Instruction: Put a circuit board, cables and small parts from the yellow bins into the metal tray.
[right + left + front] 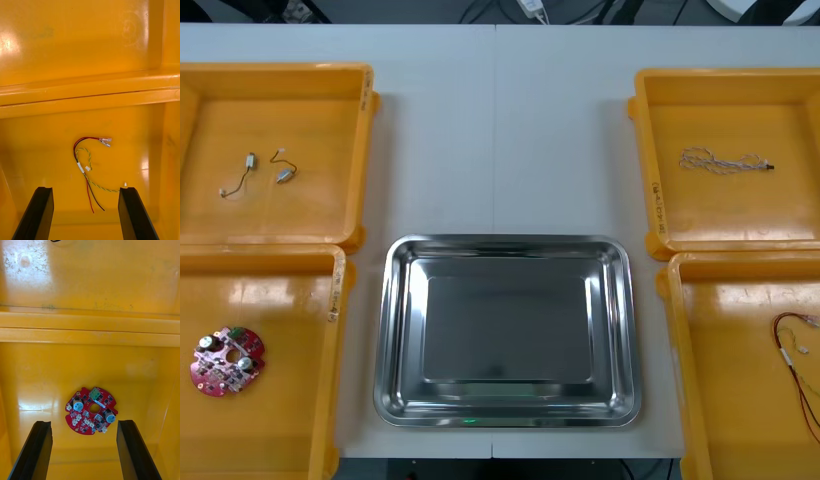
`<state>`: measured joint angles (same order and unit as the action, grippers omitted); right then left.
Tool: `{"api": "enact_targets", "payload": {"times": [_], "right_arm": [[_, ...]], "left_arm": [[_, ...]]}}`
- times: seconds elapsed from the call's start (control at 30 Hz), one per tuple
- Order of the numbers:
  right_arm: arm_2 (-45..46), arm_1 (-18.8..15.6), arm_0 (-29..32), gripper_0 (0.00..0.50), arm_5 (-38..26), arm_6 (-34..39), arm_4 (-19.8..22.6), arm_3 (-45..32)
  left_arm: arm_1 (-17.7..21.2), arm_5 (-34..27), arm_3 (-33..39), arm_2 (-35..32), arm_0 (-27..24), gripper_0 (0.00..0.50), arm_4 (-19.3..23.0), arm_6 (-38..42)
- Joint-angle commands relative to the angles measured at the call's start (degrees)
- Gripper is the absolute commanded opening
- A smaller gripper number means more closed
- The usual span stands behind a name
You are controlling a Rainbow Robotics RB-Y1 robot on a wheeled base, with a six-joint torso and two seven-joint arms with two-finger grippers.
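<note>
On the light bench point(500, 130), a bare metal tray point(393, 330) is sitting between four yellow bins point(280, 70); dark floor is showing beyond the far edge.
Round red circuit board point(91, 415), carrying blue cylinders and a green block, is lying flat in the near left bin, under the left end effector point(84, 423), whose fingers are standing wide apart, touching nothing. Right end effector point(86, 189) is hovering, equally spread and empty, over the red and yellow cable point(88, 165) in the near right bin.
</note>
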<state>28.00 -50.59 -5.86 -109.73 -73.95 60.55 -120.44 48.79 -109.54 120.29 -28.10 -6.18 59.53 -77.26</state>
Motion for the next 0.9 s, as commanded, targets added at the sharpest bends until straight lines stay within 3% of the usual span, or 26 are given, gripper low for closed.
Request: {"api": "enact_targets", "payload": {"times": [0.03, 0.9], "right_arm": [[2.0, 0.6, 0.9, 0.5, -0.3, -1.1, -0.5, -1.6], [2.0, 0.6, 0.9, 0.5, -0.3, -1.1, -0.5, -1.6]], "left_arm": [[1.2, -0.5, 1.7, -1.9, 1.2, 0.5, 0.5, 2.3], [1.2, -0.5, 1.7, -1.9, 1.2, 0.5, 0.5, 2.3]]}}
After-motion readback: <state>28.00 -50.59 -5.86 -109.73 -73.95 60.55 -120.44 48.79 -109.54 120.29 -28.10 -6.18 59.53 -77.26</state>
